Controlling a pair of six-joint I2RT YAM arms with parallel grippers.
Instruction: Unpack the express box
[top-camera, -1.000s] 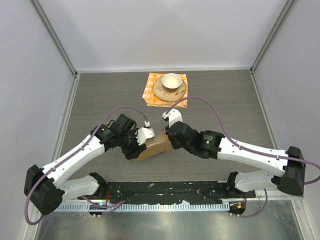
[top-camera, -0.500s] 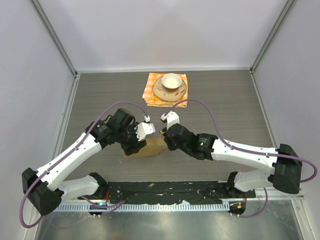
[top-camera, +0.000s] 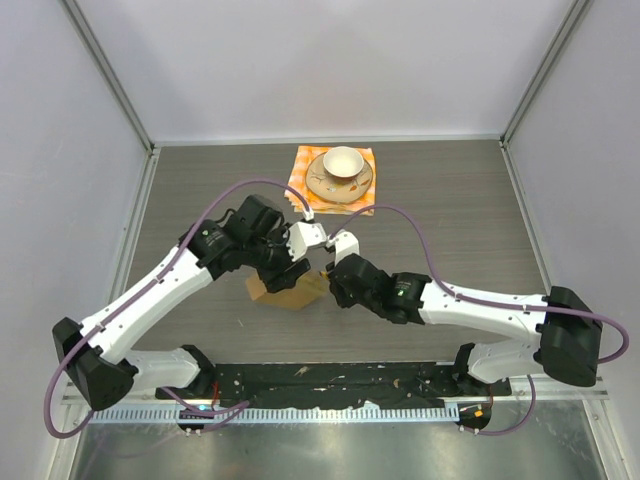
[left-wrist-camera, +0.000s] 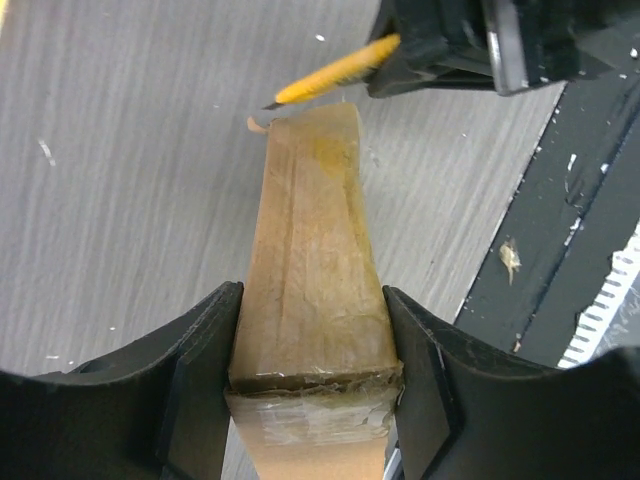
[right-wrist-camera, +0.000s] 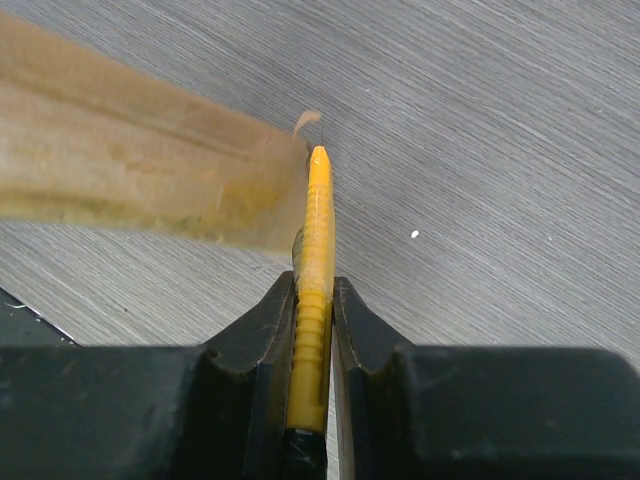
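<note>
A robotics lab cell, that was plain enough; white panels (top-camera: 330, 60) boxed it in on three sides, held by bare aluminium posts (top-camera: 108, 72); two white arms (top-camera: 150, 300) sat bolted to a black base plate (top-camera: 330, 380) at the near edge of a grey wood-grain table (top-camera: 200, 190); purple cables (top-camera: 420, 225) looped loose above them; the cup (top-camera: 342, 161), saucer (top-camera: 322, 186) and checkered cloth (top-camera: 300, 188) looked like laid-out props.

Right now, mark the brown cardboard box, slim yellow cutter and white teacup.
brown cardboard box (left-wrist-camera: 315, 260): left wrist view, narrow upper face.
slim yellow cutter (right-wrist-camera: 316, 230): right wrist view, mid-body.
white teacup (top-camera: 343, 161): top external view, its inside.
</note>
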